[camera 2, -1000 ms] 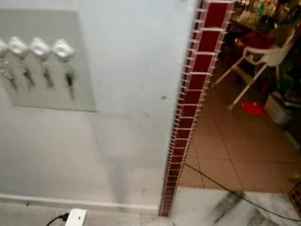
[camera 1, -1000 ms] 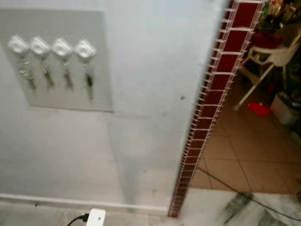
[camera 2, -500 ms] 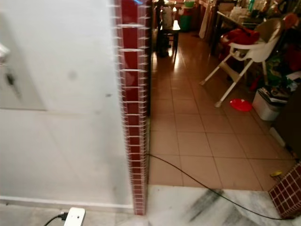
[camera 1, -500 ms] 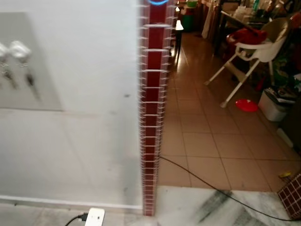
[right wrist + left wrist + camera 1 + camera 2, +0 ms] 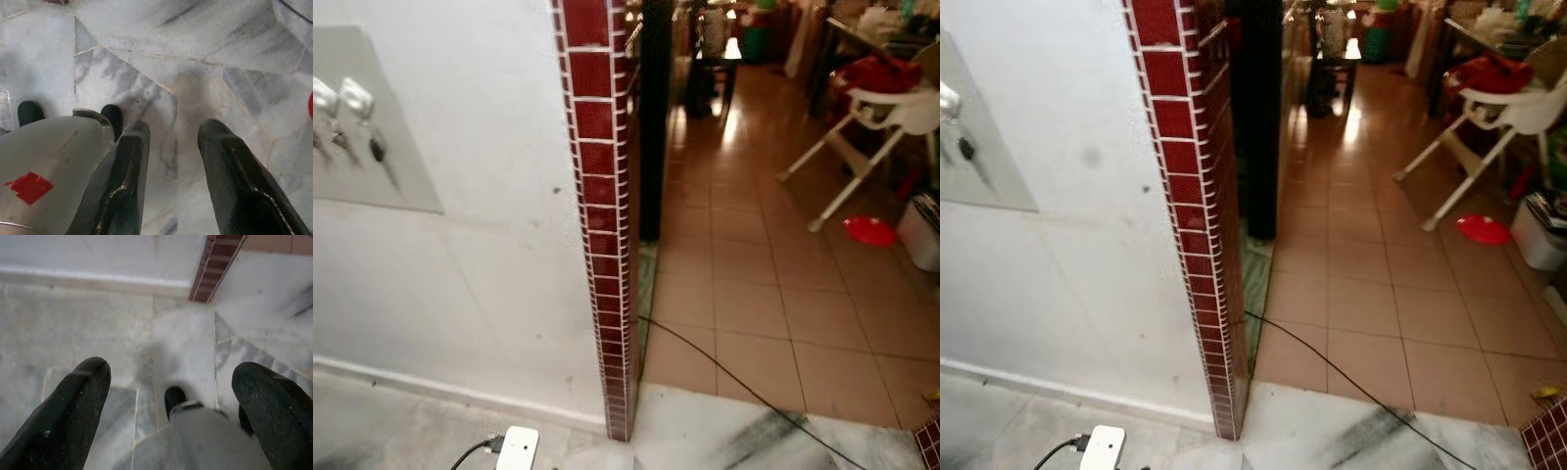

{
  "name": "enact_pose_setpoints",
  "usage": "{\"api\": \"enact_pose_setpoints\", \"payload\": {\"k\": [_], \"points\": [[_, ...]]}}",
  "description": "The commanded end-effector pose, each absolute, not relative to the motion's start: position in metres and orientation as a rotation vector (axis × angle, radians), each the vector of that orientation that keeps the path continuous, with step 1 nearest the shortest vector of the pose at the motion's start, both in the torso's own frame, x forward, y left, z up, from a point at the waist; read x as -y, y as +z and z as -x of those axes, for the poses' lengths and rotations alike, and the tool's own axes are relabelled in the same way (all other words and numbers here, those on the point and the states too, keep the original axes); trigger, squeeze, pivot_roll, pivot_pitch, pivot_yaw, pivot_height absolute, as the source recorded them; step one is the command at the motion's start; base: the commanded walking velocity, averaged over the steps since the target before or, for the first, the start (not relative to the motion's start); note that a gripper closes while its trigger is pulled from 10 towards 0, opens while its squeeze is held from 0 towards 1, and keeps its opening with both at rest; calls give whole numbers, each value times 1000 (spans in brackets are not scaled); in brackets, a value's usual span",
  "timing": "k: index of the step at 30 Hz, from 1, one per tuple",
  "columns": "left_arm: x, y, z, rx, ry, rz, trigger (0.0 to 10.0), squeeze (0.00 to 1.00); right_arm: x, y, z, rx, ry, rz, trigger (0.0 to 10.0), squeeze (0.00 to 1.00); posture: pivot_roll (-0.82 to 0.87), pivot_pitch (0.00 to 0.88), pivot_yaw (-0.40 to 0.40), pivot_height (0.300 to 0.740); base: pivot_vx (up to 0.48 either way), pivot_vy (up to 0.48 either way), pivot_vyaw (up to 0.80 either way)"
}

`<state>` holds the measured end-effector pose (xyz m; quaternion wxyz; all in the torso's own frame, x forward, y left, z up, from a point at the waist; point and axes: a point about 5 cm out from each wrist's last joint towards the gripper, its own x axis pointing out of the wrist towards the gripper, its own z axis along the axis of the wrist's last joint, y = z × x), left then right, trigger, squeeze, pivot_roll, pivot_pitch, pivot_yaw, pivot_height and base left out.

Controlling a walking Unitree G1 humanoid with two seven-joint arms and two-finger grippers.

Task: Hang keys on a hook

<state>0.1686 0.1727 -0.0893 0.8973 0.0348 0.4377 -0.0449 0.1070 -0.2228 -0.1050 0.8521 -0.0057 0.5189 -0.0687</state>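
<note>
Keys (image 5: 374, 149) hang on wall hooks (image 5: 354, 95); both grippers' jaws spread apart, empty.

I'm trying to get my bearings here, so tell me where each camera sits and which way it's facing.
Left eye: on the head, looking forward and down at the tiled pillar, wall, keys; no body.
Right eye: same scene, same high chair and red dish.
Left wrist: along the open left gripper, down at marble floor; a foot.
Right wrist: along the open right gripper, down at floor; a leg.
Both wrists share the marble.
</note>
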Motion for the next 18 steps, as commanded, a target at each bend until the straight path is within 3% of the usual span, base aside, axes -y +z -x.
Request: {"api": "enact_pose_setpoints", "payload": {"k": [1,18], "points": [[-175,-89,-169,-904,-78,-67,10000,0,220,-106,-106,-1103,-125,26,10000,0,-34,0,2,740,0,0,0],[-172,-90,-168,-902,-77,-50,10000,0,218,-104,-113,-1077,-98,39,10000,0,-32,0,2,740,0,0,0]]}}
